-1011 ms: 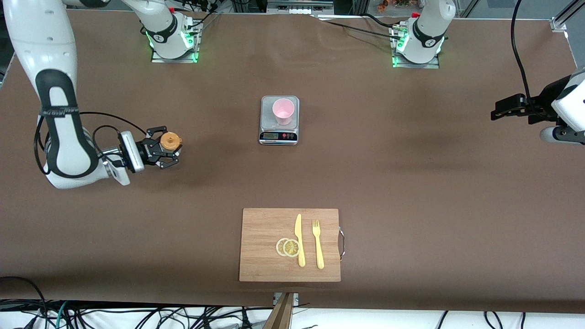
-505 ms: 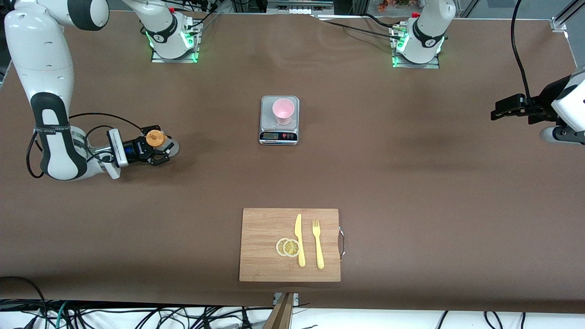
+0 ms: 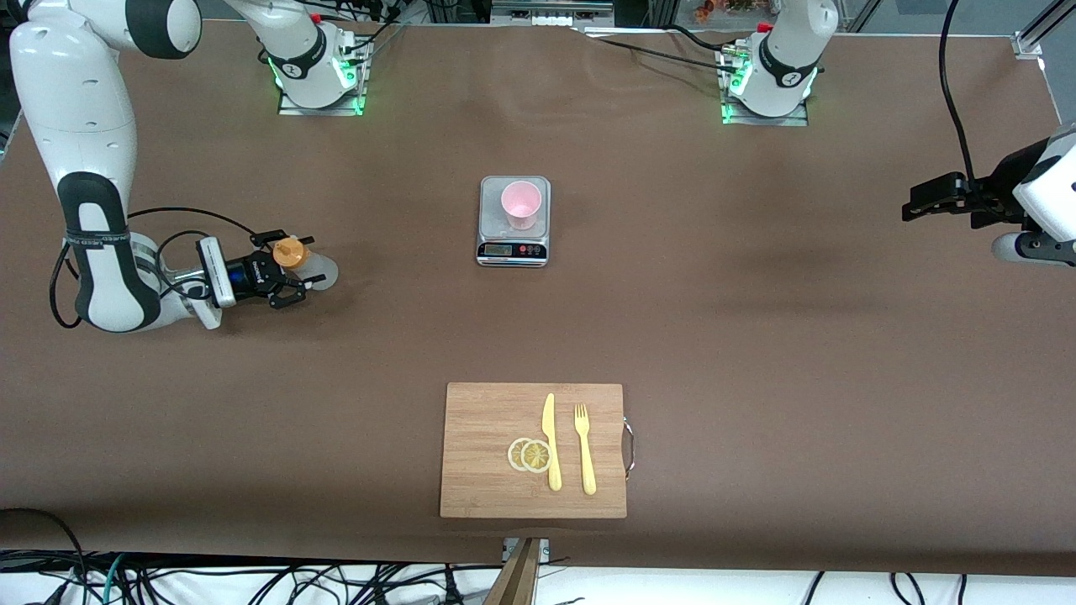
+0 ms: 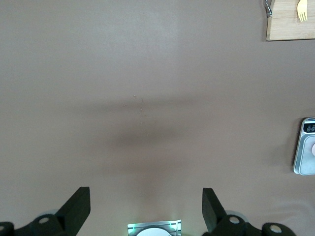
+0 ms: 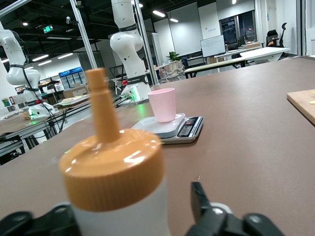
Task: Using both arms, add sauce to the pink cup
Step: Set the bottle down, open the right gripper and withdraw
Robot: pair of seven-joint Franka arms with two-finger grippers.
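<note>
Front view shows the sauce [image 3: 296, 259] as a small whitish, translucent squeeze bottle with an orange cap and a narrow nozzle, standing on the brown bench [image 3: 756, 336] toward the right arm's end. The right hand [image 3: 294, 267] sits low around it, its fingers spread apart on either side of the bottle rather than pressed against it. In the right wrist view the bottle [image 5: 118, 196] fills the foreground, its orange cap wide and glossy with the nozzle rising straight up, and a dark fingertip [image 5: 202, 196] stands clear of its side.

The pink cup [image 3: 520, 204] is a pale pink, slightly tapered tumbler with no handle, upright on a small silver kitchen scale [image 3: 514, 244] near the middle of the bench, well apart from the bottle. Whether it holds anything cannot be told.

The left hand [image 3: 925, 202] waits in the air over the left arm's end of the bench, its fingers [image 4: 78, 206] wide apart and holding nothing.

A wooden cutting board [image 3: 487, 487] lies nearer the front camera than the scale, carrying a yellow knife [image 3: 551, 441], a yellow fork [image 3: 583, 448] and two lemon slices [image 3: 530, 455]. The bench covering is plain matte brown. Cables [image 3: 252, 584] trail along its nearest edge, and the right wrist view shows other tables and robot arms in a large lit hall.
</note>
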